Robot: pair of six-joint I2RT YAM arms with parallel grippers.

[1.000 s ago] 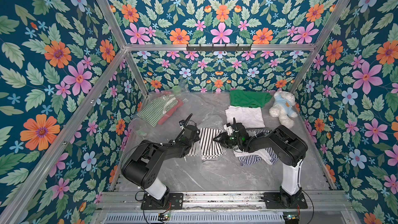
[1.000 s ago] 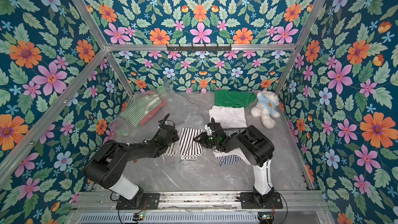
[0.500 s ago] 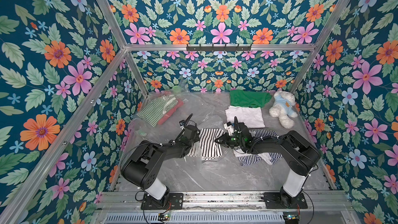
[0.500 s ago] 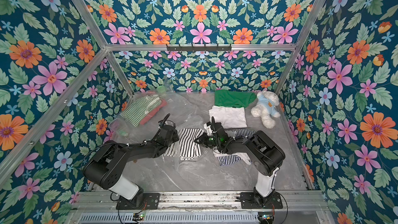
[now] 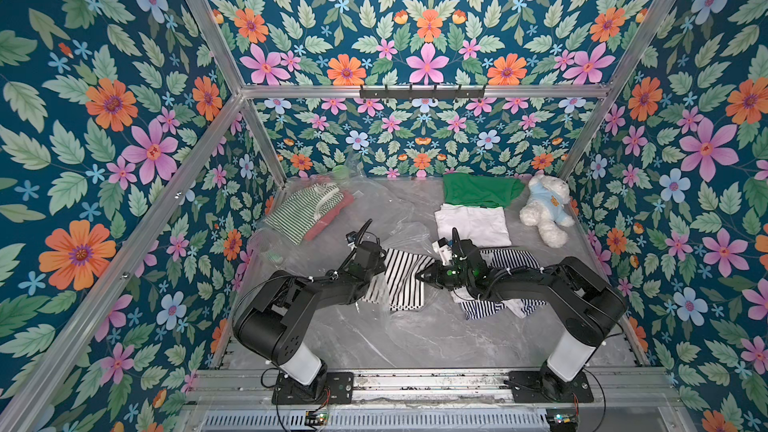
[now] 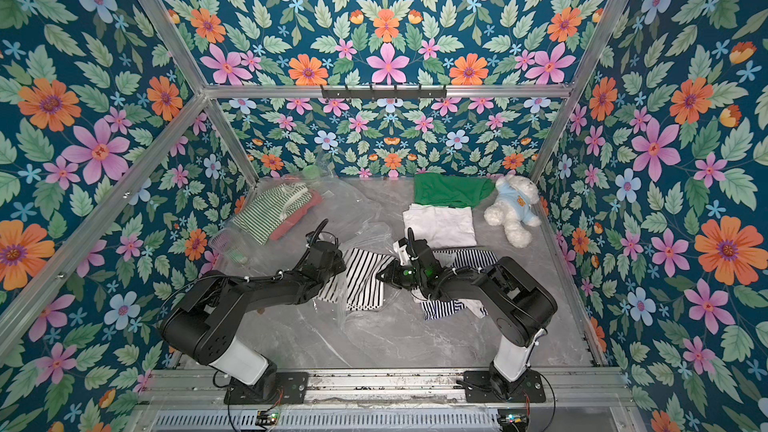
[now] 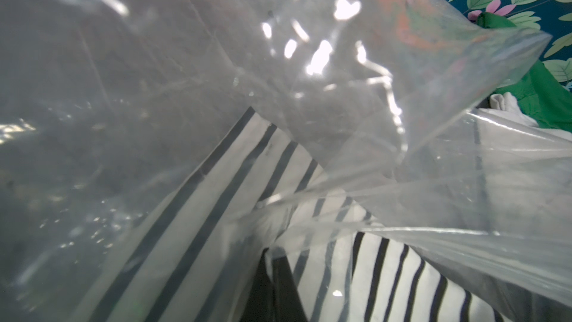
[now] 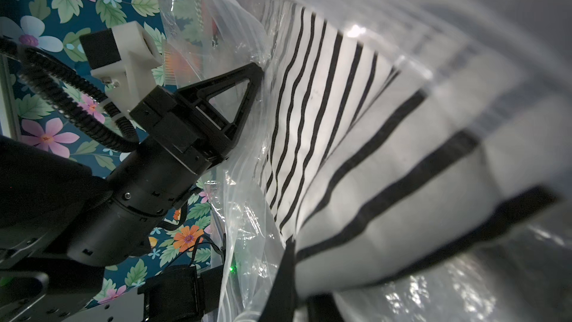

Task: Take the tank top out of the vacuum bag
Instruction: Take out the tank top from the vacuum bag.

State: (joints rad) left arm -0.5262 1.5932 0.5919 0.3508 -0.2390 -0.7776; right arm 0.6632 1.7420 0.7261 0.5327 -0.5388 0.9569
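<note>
The vacuum bag point(image 5: 374, 205) point(image 6: 345, 201) is clear crinkled plastic spread over the left and middle of the table. A black-and-white striped tank top point(image 5: 405, 280) point(image 6: 365, 280) lies at the bag's near end, between my two grippers. My left gripper point(image 5: 380, 263) point(image 6: 338, 261) point(image 7: 274, 261) point(image 8: 258, 71) is shut on the bag's film at the tank top's left side. My right gripper point(image 5: 419, 276) point(image 6: 380, 278) point(image 8: 291, 252) is shut on the tank top's point(image 8: 356, 156) right edge. Plastic point(image 7: 309, 88) covers most of the left wrist view.
A green-striped garment point(image 5: 307, 209) and a red one lie under the plastic at back left. A green shirt point(image 5: 478, 191), a folded white garment point(image 5: 471, 222) and a teddy bear point(image 5: 544, 211) sit at back right. A navy-striped garment point(image 5: 494, 305) lies under my right arm.
My right gripper has shut on the tank top's right edge, and the right arm's elbow has swung out to the right and lower. The left arm has not moved.
</note>
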